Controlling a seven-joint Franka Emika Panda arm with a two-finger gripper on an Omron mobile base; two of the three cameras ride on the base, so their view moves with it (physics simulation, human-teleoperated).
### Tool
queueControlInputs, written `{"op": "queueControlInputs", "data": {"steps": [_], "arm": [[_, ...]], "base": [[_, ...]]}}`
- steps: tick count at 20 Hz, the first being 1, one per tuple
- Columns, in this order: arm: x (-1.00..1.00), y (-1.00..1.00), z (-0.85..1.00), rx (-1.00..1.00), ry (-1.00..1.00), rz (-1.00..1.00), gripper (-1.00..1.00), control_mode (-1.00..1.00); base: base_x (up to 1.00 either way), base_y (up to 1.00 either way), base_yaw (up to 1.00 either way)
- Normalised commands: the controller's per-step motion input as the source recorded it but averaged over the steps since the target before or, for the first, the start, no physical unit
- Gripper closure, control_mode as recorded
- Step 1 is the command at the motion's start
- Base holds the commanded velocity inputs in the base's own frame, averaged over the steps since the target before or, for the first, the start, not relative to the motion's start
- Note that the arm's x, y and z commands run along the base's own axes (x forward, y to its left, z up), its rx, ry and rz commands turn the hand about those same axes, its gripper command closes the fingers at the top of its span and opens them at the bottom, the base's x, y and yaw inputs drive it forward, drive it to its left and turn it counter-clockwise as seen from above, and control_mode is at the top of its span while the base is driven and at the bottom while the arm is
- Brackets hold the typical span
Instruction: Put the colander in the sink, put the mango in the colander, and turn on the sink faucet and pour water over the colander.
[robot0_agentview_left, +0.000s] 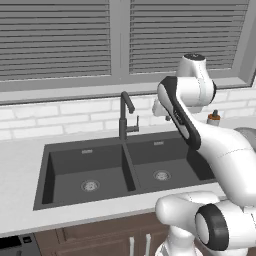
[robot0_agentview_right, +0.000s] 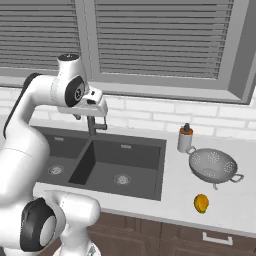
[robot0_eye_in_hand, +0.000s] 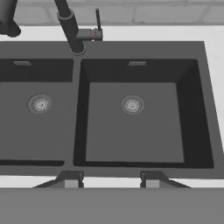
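With the end effector (robot0_eye_in_hand: 112, 179) spread open and empty, the stiff, light colander (robot0_agentview_right: 213, 164) looks easiest grabbed by its rim.

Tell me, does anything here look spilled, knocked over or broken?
Nothing stands out. The colander sits upright on the counter beside the soap bottle, the mango lies nearby, and both basins of the sink are dry and empty.

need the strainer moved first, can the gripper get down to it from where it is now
Probably yes. The colander sits open on the counter right of the sink; the gripper hangs open above the basin, and only the soap bottle stands close by.
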Motion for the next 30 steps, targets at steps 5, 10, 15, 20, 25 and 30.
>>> {"op": "queueControlInputs", "data": {"steps": [5,10,15,20,25,30], "arm": [[-0.31,0.0,0.0,0.0,-0.03,0.0,-1.0,-1.0],[-0.69,-0.02,0.0,0.0,-0.04,0.0,-1.0,-1.0],[-0.72,-0.21,-0.01,0.0,0.0,0.0,-1.0,-1.0],[-0.38,-0.47,-0.1,0.0,0.02,-0.01,-1.0,-1.0],[-0.02,-0.61,-0.3,0.0,0.06,-0.13,-1.0,-1.0],[0.0,-0.58,-0.17,0.0,0.01,-0.2,-1.0,-1.0]], "base": [[0.0,0.0,0.0],[0.0,0.0,0.0],[0.0,0.0,0.0],[0.0,0.0,0.0],[0.0,0.0,0.0],[0.0,0.0,0.0]]}}
